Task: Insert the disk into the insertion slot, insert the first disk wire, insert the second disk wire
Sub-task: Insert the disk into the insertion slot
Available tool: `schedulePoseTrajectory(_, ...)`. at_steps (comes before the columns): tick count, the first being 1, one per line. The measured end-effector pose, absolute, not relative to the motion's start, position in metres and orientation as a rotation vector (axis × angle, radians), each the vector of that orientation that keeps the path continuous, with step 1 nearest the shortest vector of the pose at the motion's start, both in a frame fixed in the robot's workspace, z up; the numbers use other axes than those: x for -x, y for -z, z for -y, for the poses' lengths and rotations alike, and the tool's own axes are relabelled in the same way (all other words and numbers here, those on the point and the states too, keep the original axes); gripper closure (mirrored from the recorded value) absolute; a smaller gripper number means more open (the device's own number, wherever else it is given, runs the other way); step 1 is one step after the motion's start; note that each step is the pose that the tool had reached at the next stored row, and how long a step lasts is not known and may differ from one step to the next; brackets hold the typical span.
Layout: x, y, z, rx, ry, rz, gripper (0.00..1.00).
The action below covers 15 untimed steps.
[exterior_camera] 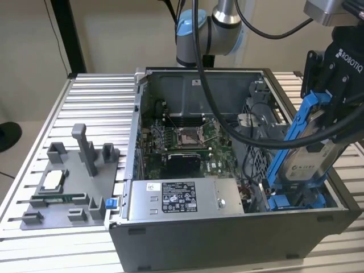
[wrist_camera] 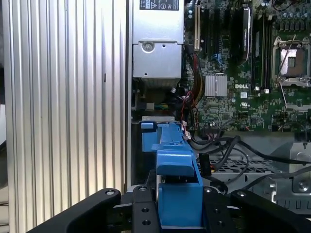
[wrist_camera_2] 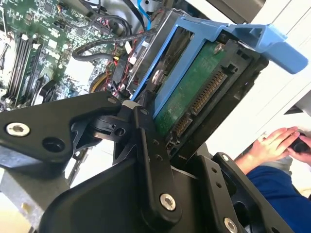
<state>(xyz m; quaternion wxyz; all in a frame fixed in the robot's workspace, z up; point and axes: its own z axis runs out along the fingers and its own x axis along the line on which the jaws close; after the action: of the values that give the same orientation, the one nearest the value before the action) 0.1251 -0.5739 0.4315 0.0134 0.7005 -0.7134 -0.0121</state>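
One silver-grey, blue-framed disk (exterior_camera: pixel 307 161) hangs tilted in the tool (exterior_camera: pixel 331 120).

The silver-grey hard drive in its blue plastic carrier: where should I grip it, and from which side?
Probably across the drive's two broad flat faces at the connector end, from above, as the black gripper grips the silver-grey hard drive. It hangs tilted, lower end at the blue-railed drive bay, so that end is free.

A robotics lab: slatted aluminium bench (exterior_camera: pixel 96 96), open computer case (exterior_camera: pixel 227 239), grey fixture (exterior_camera: pixel 62 199).
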Motion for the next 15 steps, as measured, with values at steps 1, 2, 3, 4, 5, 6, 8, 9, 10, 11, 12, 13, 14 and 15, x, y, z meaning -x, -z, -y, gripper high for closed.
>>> schedulePoseTrajectory(1, -0.125, -0.431, 0.574, -2.182, 0.038, 2.222, 1.0)
schedulePoseTrajectory(2, -0.125, -0.429, 0.574, -2.182, 0.037, 2.222, 1.0)
schedulePoseTrajectory(3, -0.125, -0.427, 0.574, -2.182, 0.037, 2.222, 1.0)
schedulePoseTrajectory(4, -0.125, -0.425, 0.574, -2.182, 0.037, 2.222, 1.0)
schedulePoseTrajectory(5, -0.125, -0.424, 0.574, -2.182, 0.037, 2.222, 1.0)
schedulePoseTrajectory(6, -0.125, -0.422, 0.574, -2.182, 0.037, 2.222, 1.0)
schedulePoseTrajectory(8, -0.125, -0.418, 0.574, -2.182, 0.037, 2.222, 1.0)
schedulePoseTrajectory(9, -0.125, -0.417, 0.574, -2.183, 0.037, 2.223, 1.0)
schedulePoseTrajectory(10, -0.125, -0.417, 0.574, -2.183, 0.038, 2.223, 1.0)
schedulePoseTrajectory(11, -0.125, -0.417, 0.573, -2.183, 0.038, 2.223, 1.0)
schedulePoseTrajectory(12, -0.125, -0.416, 0.573, -2.183, 0.039, 2.223, 1.0)
schedulePoseTrajectory(13, -0.125, -0.416, 0.573, -2.183, 0.039, 2.223, 1.0)
schedulePoseTrajectory(14, -0.125, -0.415, 0.573, -2.183, 0.039, 2.223, 1.0)
schedulePoseTrajectory(15, -0.125, -0.414, 0.573, -2.183, 0.039, 2.223, 1.0)
